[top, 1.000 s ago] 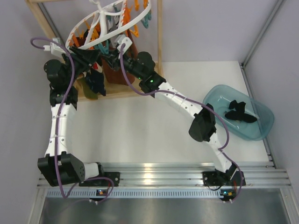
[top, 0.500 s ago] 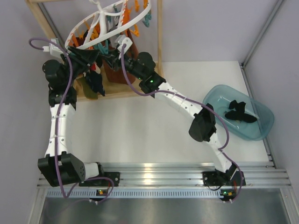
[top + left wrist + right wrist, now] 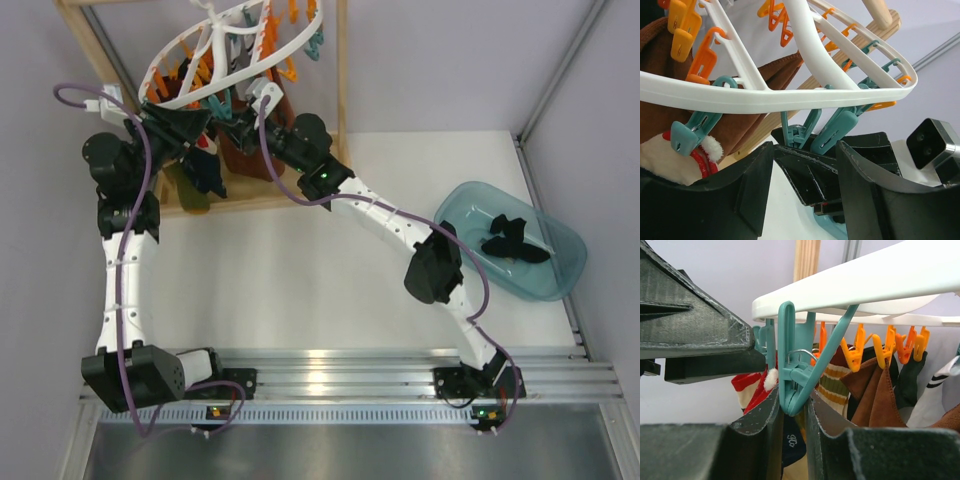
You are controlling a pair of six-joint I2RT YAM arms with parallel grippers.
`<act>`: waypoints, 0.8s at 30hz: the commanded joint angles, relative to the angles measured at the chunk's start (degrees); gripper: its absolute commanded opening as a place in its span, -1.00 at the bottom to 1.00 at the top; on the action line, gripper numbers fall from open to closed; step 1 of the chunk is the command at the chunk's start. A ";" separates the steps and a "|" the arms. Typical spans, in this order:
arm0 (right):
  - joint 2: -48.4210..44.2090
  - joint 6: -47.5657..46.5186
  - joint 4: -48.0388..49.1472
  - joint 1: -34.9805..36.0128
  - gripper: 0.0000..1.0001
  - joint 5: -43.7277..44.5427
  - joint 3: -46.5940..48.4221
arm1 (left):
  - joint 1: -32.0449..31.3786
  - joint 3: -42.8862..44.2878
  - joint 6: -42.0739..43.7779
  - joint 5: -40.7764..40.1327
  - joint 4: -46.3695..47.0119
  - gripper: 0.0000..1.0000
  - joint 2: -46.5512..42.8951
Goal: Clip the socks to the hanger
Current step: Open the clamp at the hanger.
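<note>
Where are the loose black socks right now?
In the top view, the black socks lie in the teal basin on the right side of the table, well away from the hanger at the far left.

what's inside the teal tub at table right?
Small black fabric socks lie heaped in the translucent teal plastic tub. Their count, and anything beneath them, is covered.

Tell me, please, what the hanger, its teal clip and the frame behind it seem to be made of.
The hanger looks like smooth white plastic, with a soft sheen and moulded edges. The teal clip seems glossy plastic too, with a thin metal spring. The frame is probably bare pale wood, judging by its grain.
</note>
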 commanded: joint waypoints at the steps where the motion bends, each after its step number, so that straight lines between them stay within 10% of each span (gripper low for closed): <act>1: -3.78 0.80 2.23 0.28 -1.00 -3.29 -0.36 | 0.38 1.75 0.51 0.30 2.14 0.14 0.55; 24: -3.69 0.18 1.44 0.89 -1.00 -5.66 -0.89 | 0.29 2.72 -4.33 2.06 10.86 0.12 4.34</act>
